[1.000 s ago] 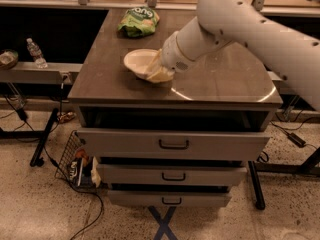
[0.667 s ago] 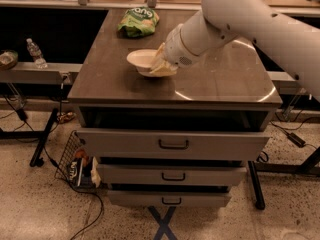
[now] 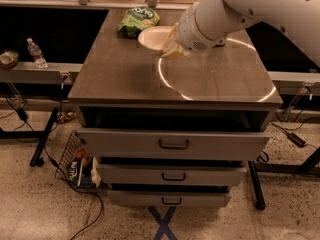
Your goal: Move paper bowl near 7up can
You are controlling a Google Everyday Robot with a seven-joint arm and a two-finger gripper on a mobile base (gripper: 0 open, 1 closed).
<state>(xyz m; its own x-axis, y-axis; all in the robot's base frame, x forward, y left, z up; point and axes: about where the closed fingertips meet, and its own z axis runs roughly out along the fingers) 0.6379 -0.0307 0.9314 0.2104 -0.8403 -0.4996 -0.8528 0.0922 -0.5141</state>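
The white paper bowl (image 3: 154, 36) is at the back of the dark tabletop (image 3: 125, 76), just right of the green snack bag (image 3: 138, 20). My gripper (image 3: 172, 46) is at the bowl's right rim and grips it, with the white arm reaching in from the upper right. The bowl looks held slightly above or on the surface; I cannot tell which. The 7up can is not in view; the arm covers the back right of the table.
A drawer cabinet (image 3: 172, 144) sits under the tabletop. A clear water bottle (image 3: 36, 53) and a small dark bowl (image 3: 7, 59) stand on the side shelf at left. A wire basket (image 3: 77, 164) and cables lie on the floor.
My gripper has carried the paper bowl from the left middle of the table toward the back and right, now beside the green snack bag.
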